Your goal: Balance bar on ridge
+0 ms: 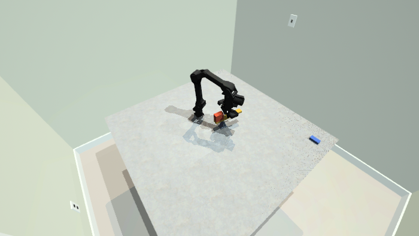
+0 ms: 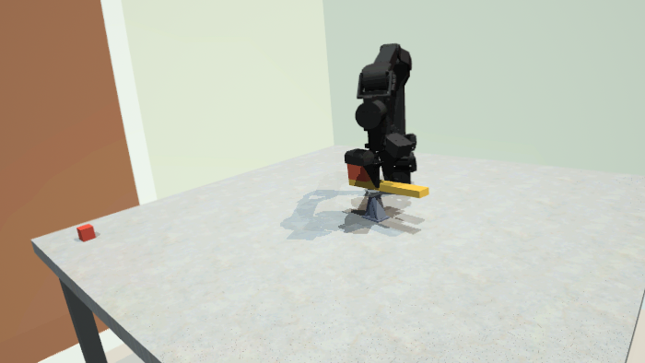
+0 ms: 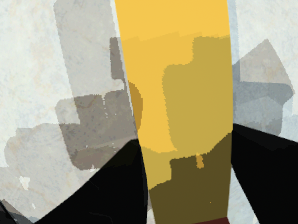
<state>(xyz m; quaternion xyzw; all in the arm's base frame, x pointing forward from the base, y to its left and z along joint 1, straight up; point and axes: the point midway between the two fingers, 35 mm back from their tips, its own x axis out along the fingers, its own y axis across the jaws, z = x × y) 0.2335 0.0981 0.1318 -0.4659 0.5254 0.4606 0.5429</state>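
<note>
Tabletop [image 2: 276,295] was a pale speckled grey slab on dark legs, set in a corner room: pale green walls, one brown wall panel [image 2: 51,115] on the exterior view's left, cream floor with white skirting. Wall outlet plate [image 1: 292,20] high on the grey-green wall, another [image 1: 75,206] low on the near wall.

Count: one black arm [image 1: 209,78], one hand [image 2: 375,181], one bar [image 2: 405,189], one ridge [image 2: 375,209], one small red cube [image 2: 86,232] near the tabletop's corner, one small blue block [image 1: 315,139] near the opposite edge. Both strays were well apart from the arm.

Bar was yellow with a red block at one end [image 1: 218,117]. Long axis lay roughly horizontal; in the exterior view it ran left to right, red end left, bare yellow tip pointing right and sitting slightly lower, so a mild tilt. It sat directly above the grey-blue wedge ridge, clear of the tabletop. Couldn't tell whether the bar actually touched the ridge top.

Hand was clamped on the bar close to the red end, fingers pressed to its sides. Wrist view showed the yellow bar [image 3: 173,63] running straight away from the camera between the dark fingers, with overlapping shadows on the tabletop below.
</note>
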